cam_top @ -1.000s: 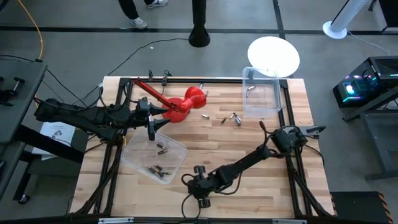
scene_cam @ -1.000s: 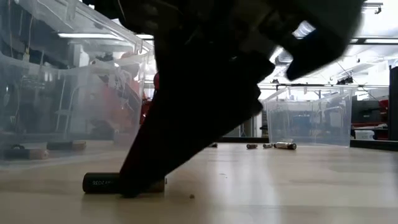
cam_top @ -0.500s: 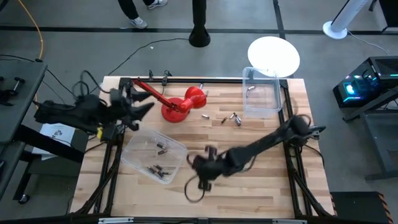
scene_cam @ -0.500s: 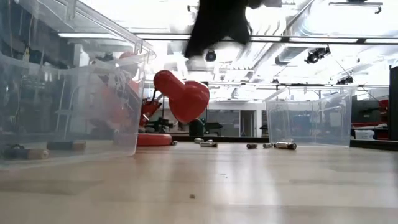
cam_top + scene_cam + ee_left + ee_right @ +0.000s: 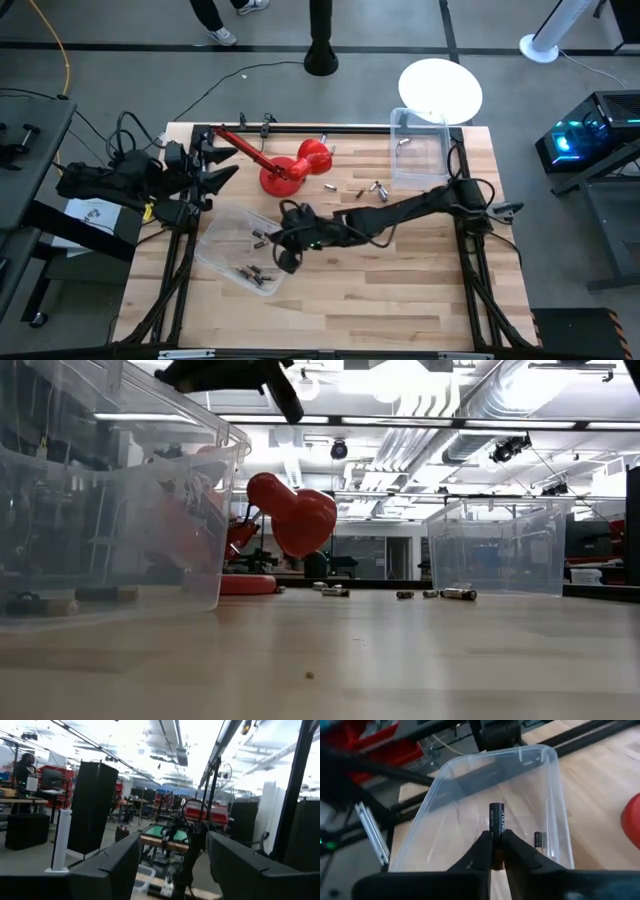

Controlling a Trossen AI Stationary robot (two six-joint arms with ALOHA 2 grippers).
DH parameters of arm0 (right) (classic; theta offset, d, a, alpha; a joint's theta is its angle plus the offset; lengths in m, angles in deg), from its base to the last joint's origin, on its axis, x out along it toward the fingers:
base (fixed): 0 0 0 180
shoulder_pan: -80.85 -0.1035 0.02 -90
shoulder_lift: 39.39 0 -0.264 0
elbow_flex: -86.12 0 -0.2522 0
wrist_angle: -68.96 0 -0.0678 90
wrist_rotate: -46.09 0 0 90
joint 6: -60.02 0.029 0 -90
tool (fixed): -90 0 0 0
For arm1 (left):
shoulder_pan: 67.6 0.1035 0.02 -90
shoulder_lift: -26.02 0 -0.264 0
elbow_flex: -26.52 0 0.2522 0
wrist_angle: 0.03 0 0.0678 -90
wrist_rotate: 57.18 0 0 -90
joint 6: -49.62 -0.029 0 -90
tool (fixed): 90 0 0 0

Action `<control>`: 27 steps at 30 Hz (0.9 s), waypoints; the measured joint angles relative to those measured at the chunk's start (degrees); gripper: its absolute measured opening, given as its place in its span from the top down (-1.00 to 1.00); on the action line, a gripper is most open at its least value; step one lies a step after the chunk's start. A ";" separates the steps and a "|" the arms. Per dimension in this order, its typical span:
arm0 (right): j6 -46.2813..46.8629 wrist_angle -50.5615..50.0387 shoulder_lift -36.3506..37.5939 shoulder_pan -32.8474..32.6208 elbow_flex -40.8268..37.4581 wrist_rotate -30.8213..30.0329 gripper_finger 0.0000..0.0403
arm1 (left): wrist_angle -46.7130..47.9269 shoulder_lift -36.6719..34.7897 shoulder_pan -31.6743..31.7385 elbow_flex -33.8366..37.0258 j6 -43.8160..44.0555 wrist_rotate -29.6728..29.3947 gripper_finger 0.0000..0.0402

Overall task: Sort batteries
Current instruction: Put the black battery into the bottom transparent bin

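Observation:
My right gripper (image 5: 283, 256) reaches across from the table's right and hangs over the right side of the near-left clear bin (image 5: 232, 250), shut on a dark battery (image 5: 496, 820). Several batteries (image 5: 252, 271) lie on that bin's floor, one of them (image 5: 538, 840) beside my fingers. More batteries (image 5: 371, 189) lie loose on the table's middle, and one (image 5: 402, 142) lies in the far-right clear bin (image 5: 422, 170). My left gripper (image 5: 222, 166) is drawn back at the far left, open and holding nothing (image 5: 172, 867). My right gripper pinches the dark battery by one end (image 5: 495, 839) between its two fingertips (image 5: 482, 842). The battery runs along the fingers and sticks out past their tips. The arm comes from the table's right. The battery is lifted clear, above the near-left bin's floor.
A red desk lamp stands at the far middle, its arm running toward the far-left corner. Black frame rails (image 5: 186, 262) run along the table's sides. In the low view the near-left bin (image 5: 110, 510) fills the left and the other bin (image 5: 500, 550) stands at the right.
My right gripper has shut on a dark battery that lay near the table's front edge, lifted it clear and carried it left and farther in, over the near-left bin. My left gripper has drawn back from above that bin toward the far left, still open.

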 joint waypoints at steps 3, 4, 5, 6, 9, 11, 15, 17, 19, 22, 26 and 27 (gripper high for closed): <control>1.94 0.18 -0.08 0.71 0.58 0.02 0.65 | 2.01 -0.04 0.00 0.00 -0.05 0.68 -0.10; 2.04 -0.04 -0.08 0.87 0.58 -0.11 0.57 | 2.79 -0.09 0.00 0.00 -0.03 0.68 -0.10; 2.03 -0.67 -0.07 0.91 0.58 -0.26 0.49 | 3.44 -0.22 0.00 0.00 -0.07 0.68 -0.10; 1.99 -1.94 0.02 0.86 0.56 -0.38 0.42 | 3.90 -0.22 0.00 0.00 -0.12 0.67 -0.10; 1.50 -9.44 0.21 0.65 2.96 -1.43 0.23 | 4.66 -0.24 0.11 0.00 -0.32 0.67 -0.10; 0.43 -15.79 0.37 0.77 5.80 -1.55 0.15 | 4.83 -0.24 0.19 0.00 -1.51 0.61 -0.10; -1.24 -31.82 0.86 1.39 11.95 -6.43 0.10 | 3.56 1.36 0.57 -0.01 -2.09 -3.45 -0.10; -3.09 -39.72 1.79 1.66 14.79 -11.44 0.11 | 3.74 3.59 1.75 -0.02 -0.11 -4.10 -0.10; -4.18 -47.00 3.97 2.34 16.23 -15.18 0.14 | 6.96 6.68 3.23 -1.04 2.06 -3.16 -0.10; -5.39 -55.74 8.66 4.76 15.17 -16.28 0.17 | 15.54 12.60 5.26 -5.40 3.26 -2.34 -0.10; -8.32 -61.05 17.14 9.15 9.17 -16.80 0.18 | 21.64 21.28 9.42 -13.24 1.38 -0.40 -0.10; -8.90 -60.72 20.29 10.27 6.89 -16.75 0.18 | 21.54 23.61 10.68 -15.38 0.87 2.06 -0.10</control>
